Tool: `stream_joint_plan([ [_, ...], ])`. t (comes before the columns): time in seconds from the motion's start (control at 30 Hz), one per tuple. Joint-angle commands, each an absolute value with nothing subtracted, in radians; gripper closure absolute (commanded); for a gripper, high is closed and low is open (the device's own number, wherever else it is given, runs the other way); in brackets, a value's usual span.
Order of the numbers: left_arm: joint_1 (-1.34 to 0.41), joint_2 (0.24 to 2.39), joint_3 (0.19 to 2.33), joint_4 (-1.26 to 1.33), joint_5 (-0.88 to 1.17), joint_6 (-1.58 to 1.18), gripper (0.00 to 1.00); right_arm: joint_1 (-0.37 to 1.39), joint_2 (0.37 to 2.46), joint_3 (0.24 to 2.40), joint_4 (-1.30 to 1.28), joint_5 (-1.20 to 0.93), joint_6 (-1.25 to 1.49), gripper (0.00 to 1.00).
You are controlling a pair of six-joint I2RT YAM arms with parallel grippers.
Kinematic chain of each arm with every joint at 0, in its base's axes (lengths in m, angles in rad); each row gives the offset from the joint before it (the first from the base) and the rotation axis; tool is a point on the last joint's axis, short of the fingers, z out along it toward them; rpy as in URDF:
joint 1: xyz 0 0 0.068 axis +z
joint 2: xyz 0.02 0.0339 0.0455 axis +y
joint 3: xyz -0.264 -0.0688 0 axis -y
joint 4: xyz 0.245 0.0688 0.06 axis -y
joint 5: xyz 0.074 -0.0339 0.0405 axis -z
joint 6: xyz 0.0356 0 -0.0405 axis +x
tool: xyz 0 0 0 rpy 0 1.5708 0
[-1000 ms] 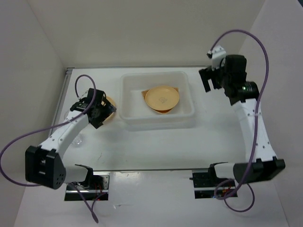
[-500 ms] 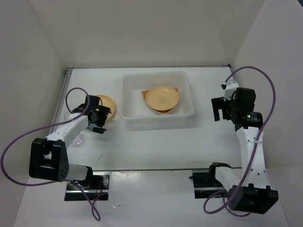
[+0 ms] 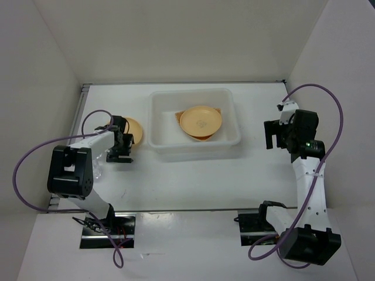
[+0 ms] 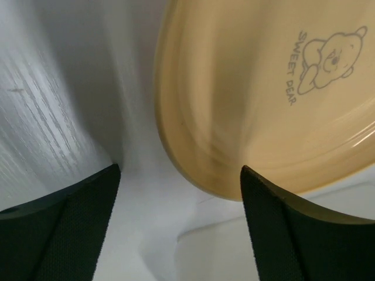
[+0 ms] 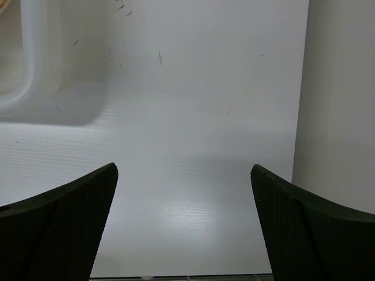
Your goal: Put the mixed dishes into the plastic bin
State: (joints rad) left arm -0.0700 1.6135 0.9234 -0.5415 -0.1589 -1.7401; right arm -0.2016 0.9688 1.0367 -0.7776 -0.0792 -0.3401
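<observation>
Pale-orange and round, the loose plate (image 4: 263, 88) lies flat and face up on the desk (image 3: 193, 181) near its left edge, just left of the bin (image 3: 195, 149), with the left gripper (image 3: 124, 142) low at its near rim. That gripper's fingers (image 4: 58, 234) are spread wide with nothing between them. The wrist view shows the plate's edge just ahead of the gap and closer to the right-hand finger, and whether anything touches cannot be told. The step in hand looks like taking hold of this plate. To do it well, the gripper should probably shift so the rim sits in the middle of the gap and tip so that one finger goes under the lip and the other over it. It should close only once the lip is well inside, since a pinch on the very edge of a smooth plate could slip or push it away across the desk. Being round, the plate has no long axis; its hollow and its bear print face up. The bin, set mid-desk toward the far edge, opens upward with its long side along that edge, and it already holds another plate (image 3: 201, 122) resting on a tan dish (image 3: 218, 111). The lift must clear the bin's left wall. The right gripper (image 3: 272, 136) hangs near the right edge, fingers apart and holding nothing.
</observation>
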Motion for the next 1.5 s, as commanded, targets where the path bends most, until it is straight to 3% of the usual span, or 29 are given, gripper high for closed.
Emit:
stream_joint_plan([
  [0.0, -0.049, 1.634, 0.94, -0.555, -0.176, -1.773, 0.13, -0.222, 0.954, 1.023, -0.713, -0.095, -0.334, 0.02],
  [0.07, -0.049, 1.643, 0.93, -0.555, -0.176, -1.773, 0.21, -0.222, 0.954, 1.023, -0.713, -0.095, -0.334, 0.02],
  [0.1, -0.049, 1.643, 0.93, -0.555, -0.176, -1.773, 0.34, -0.222, 0.954, 1.023, -0.713, -0.095, -0.334, 0.02],
  [0.17, -0.038, 1.652, 0.919, -0.546, -0.176, -1.764, 0.51, -0.222, 0.954, 1.023, -0.713, -0.095, -0.334, 0.02],
  [0.2, -0.029, 1.663, 0.919, -0.546, -0.176, -1.764, 0.68, -0.232, 0.954, 1.023, -0.713, -0.095, -0.334, 0.02],
  [0.3, -0.029, 1.673, 0.919, -0.546, -0.176, -1.755, 0.86, -0.232, 0.945, 1.023, -0.713, -0.095, -0.334, 0.02],
  [0.43, -0.029, 1.698, 0.965, -0.571, -0.176, -1.733, 1.0, -0.232, 0.945, 1.023, -0.713, -0.095, -0.334, 0.02],
  [0.57, -0.029, 1.658, 1.04, -0.612, -0.221, -1.733, 1.0, -0.232, 0.945, 1.023, -0.724, -0.098, -0.363, 0.02],
  [0.8, -0.018, 1.635, 1.406, -0.698, -0.388, -1.651, 1.0, -0.169, 0.887, 1.0, -0.715, 0.105, -0.373, 0.02],
  [1.0, -0.052, 1.655, 1.705, -0.609, -0.388, -1.314, 1.0, -0.143, 0.703, 0.856, -0.629, 0.225, -0.329, 0.02],
  [1.13, -0.135, 1.673, 1.753, -0.398, -0.22, -1.079, 1.0, -0.143, 0.648, 0.751, -0.517, 0.301, -0.319, 0.02],
  [1.17, -0.144, 1.713, 1.794, -0.429, -0.063, -1.059, 1.0, -0.143, 0.637, 0.727, -0.499, 0.301, -0.319, 0.02],
  [1.3, -0.257, 2.004, 2.063, -0.645, 0.162, -0.942, 1.0, -0.143, 0.615, 0.729, -0.502, 0.285, -0.319, 0.02],
  [1.47, -0.348, 2.075, 1.997, -0.603, 0.272, -0.94, 1.0, -0.133, 0.606, 0.707, -0.491, 0.285, -0.328, 0.02],
])
